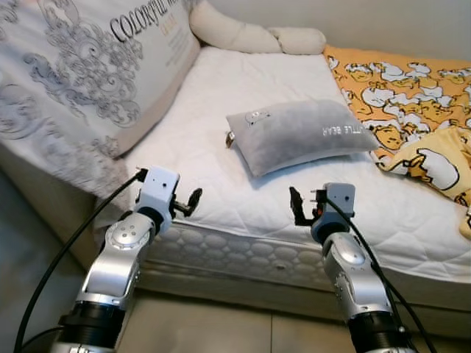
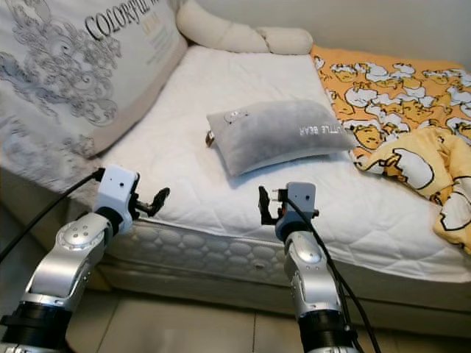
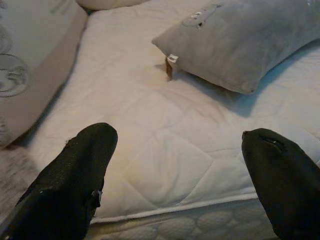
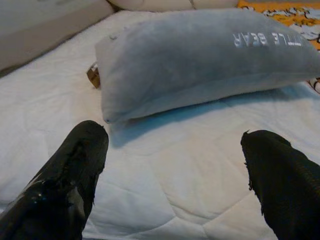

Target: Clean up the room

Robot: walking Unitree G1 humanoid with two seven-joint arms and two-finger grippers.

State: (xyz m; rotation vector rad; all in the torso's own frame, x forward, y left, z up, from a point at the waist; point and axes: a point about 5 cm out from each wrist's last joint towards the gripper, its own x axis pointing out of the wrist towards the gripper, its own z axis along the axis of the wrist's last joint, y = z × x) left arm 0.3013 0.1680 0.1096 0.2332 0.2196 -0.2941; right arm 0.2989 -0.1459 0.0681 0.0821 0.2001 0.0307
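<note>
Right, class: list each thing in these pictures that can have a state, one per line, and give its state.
Left tool: open, holding nothing, over the mattress's near edge.
Right tool: open, holding nothing, over the mattress's near edge.
Grey pillow: lying flat on the mattress, untouched.
Yellow blanket: rumpled, spread over the bed's right side.
Patterned duvet: heaped along the bed's left side.
Mattress: uncovered, quilted top bare.

The two head views look forward and down from above the bed's near edge, taking in the grey pillow mid-mattress. Each wrist view sits low and close to the mattress, looking along its own black fingers toward that same pillow. All four share the pillow and the white quilting just before it.
</note>
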